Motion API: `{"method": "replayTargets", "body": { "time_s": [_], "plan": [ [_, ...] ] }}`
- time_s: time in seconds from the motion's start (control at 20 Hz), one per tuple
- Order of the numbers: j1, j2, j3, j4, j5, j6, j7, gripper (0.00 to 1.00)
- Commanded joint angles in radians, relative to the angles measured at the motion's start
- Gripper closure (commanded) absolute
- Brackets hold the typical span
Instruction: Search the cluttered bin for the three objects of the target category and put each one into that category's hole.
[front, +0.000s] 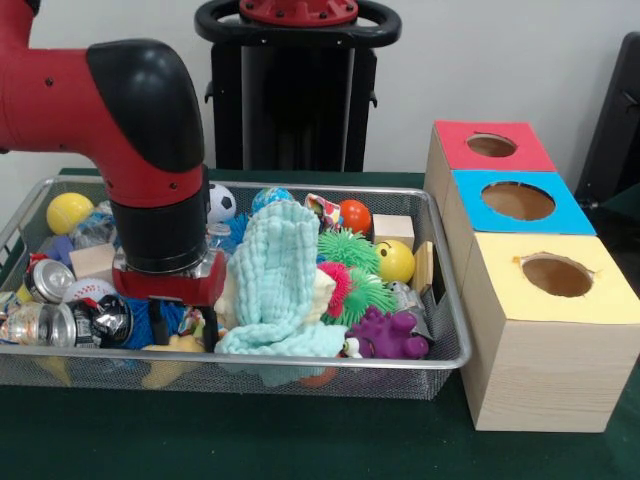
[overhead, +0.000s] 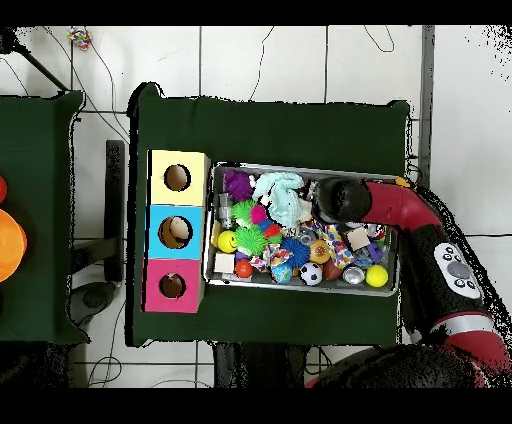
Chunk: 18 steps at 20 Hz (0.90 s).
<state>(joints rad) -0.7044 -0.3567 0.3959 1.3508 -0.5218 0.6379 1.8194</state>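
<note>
A wire bin (front: 447, 300) (overhead: 300, 168) holds mixed clutter. My gripper (front: 183, 328) is lowered into its left part, among a crushed can (front: 40, 323) and blue and yellow toys; in the overhead view the arm's head (overhead: 336, 197) covers it. A pale green cloth (front: 278, 285) (overhead: 283, 190) lies draped just to its right. Balls are scattered about: yellow (front: 68, 212), soccer (front: 222, 203), orange (front: 354, 215) and a smiley one (front: 395, 260). Wooden blocks (front: 393, 228) (front: 92, 262) and a purple spiky toy (front: 385, 335) also lie in the bin.
Right of the bin stand three wooden boxes in a row, each with a round hole on top: red (front: 492, 146) (overhead: 172, 286), blue (front: 518, 200) (overhead: 175, 232), yellow (front: 556, 275) (overhead: 177, 177). Green spiky balls (front: 350, 248) sit mid-bin. Dark green cloth (front: 250, 440) covers the table.
</note>
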Motion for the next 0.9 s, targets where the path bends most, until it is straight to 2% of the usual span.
{"method": "replayTargets", "body": {
  "time_s": [0.05, 0.45, 0.9],
  "plan": [
    [0.001, 0.054, 0.075, 0.0, -0.082, -0.049, -0.197, 0.0],
    [-0.004, 0.07, 0.098, -0.039, -0.104, -0.059, -0.195, 0.0],
    [0.033, 0.085, 0.052, -0.074, -0.163, -0.186, -0.069, 0.0]
  ]
}}
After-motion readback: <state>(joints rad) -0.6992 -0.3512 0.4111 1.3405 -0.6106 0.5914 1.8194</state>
